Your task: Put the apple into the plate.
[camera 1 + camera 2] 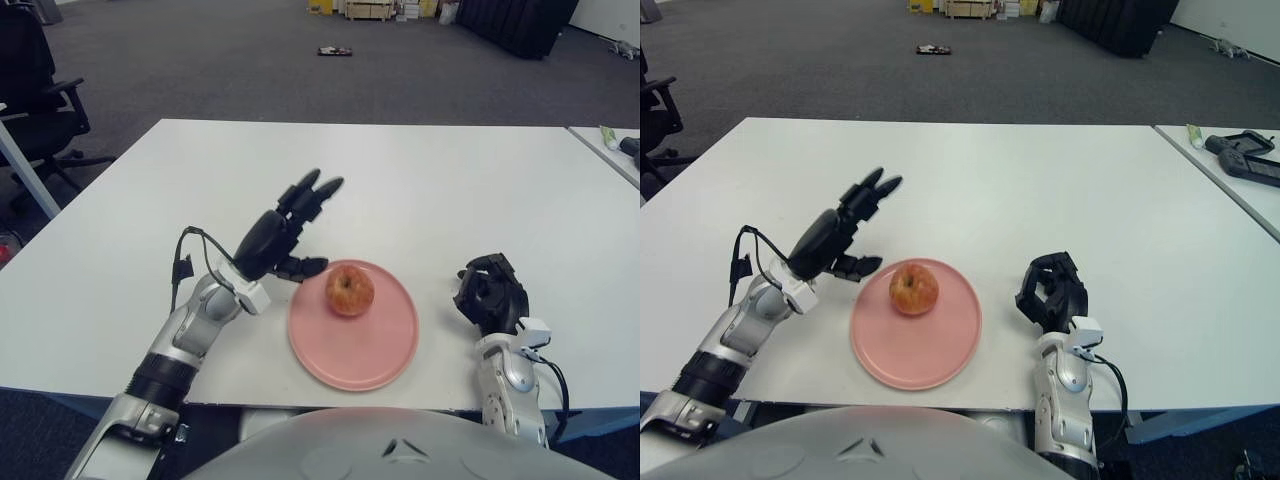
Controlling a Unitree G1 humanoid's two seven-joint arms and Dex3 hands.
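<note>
A red-yellow apple [349, 290] sits on the pink plate [385, 345], toward its upper left part. My left hand [305, 225] is just left of the plate's far edge, fingers spread open and holding nothing, clear of the apple. My right hand [491, 293] shows to the right of the plate with its fingers curled and nothing in them.
The white table [430, 180] stretches behind the plate. A black office chair [35, 90] stands at the far left. A second table [1240, 160] with dark devices is at the right edge.
</note>
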